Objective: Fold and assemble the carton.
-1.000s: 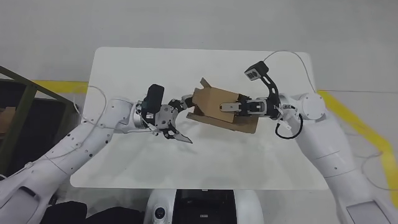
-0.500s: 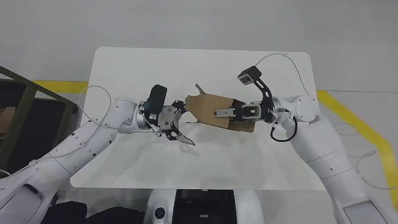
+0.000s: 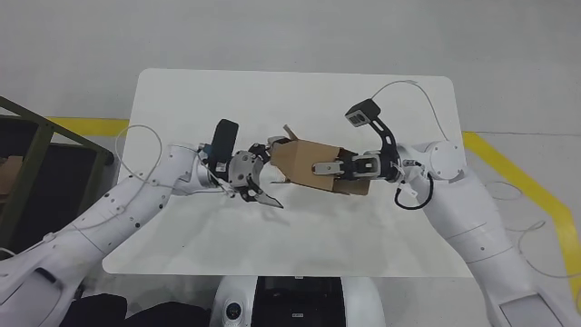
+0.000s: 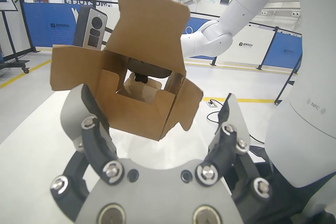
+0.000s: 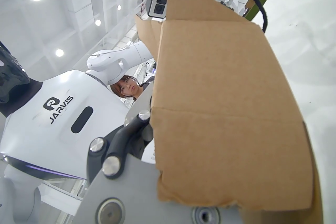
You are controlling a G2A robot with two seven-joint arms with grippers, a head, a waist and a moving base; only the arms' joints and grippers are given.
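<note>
Right gripper [image 3: 320, 167] clamps the carton [image 3: 295, 156], long axis level, its flapped end pointing at the spread left gripper [image 3: 260, 178].

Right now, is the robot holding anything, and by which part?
The right gripper holds the carton by a side panel at the end nearest that arm. The left gripper, open at the flap end, grips nothing.

One carton [image 3: 313, 165]. One desk [image 3: 272, 100]. Two pincers, the left pincer [image 3: 264, 176] and the right pincer [image 3: 325, 168], one on each of two white arms. One green frame [image 3: 54, 125] beside the desk.
</note>
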